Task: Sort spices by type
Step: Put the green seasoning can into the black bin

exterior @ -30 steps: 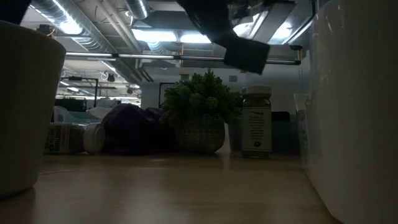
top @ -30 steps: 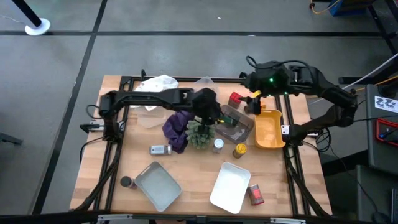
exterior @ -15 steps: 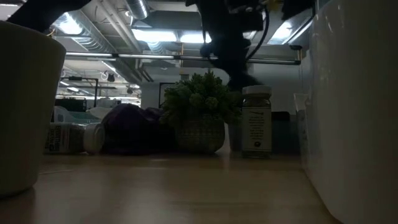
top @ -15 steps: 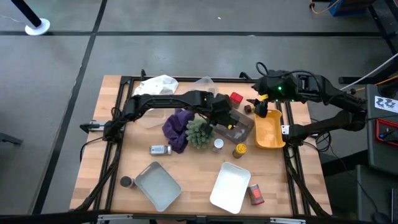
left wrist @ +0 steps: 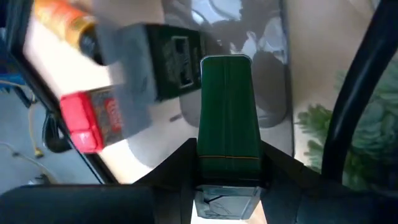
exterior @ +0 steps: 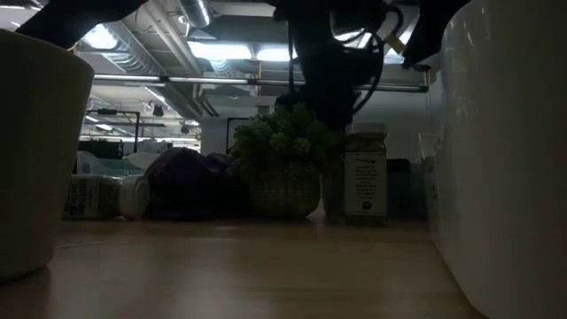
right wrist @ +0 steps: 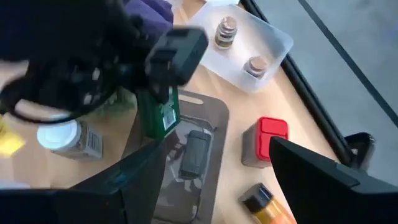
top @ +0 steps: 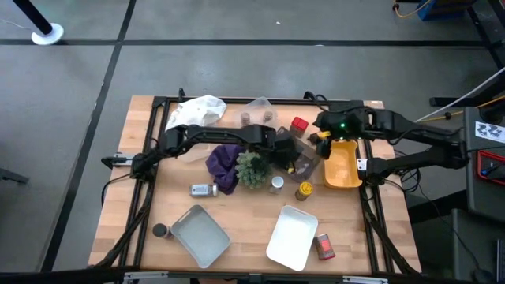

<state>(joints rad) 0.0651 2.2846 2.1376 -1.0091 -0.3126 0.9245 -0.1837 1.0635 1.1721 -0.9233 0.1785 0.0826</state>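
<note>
My left gripper [top: 285,156] reaches across the table's middle and is shut on a dark green spice tin [left wrist: 229,106], hanging over a clear grey tray [right wrist: 186,168]. In that tray lies another dark tin [right wrist: 196,152]. A red tin [top: 298,125] stands just beyond the tray. My right gripper [top: 323,136] is open and holds nothing; it hovers between the red tin and the yellow bin [top: 341,166]. Two brown-capped jars [right wrist: 233,31] stand in a clear container at the far edge. My left gripper pinches the green tin by its upper end [left wrist: 229,163] between its two fingers [left wrist: 273,165], one on each broad side. The fingers slant down from the table's left. The tin [right wrist: 158,115] hangs nearly upright below them, lifted clear, its lower end just over the tray.
A spiky plant [top: 252,168] and purple cloth [top: 225,160] sit under the left arm. A white-capped jar [top: 276,184], a yellow-capped jar [top: 304,189] and a lying jar [top: 203,189] are nearer. A grey tray [top: 199,235], a white tray [top: 292,235], a red jar [top: 323,246] and a black-capped jar [top: 161,231] line the near edge.
My left gripper, shut throughout, has moved toward the table's right over the grey tray, sunk lower and rolled about its own axis. My right arm has folded down, and its open gripper has dropped lower beside the yellow bin.
</note>
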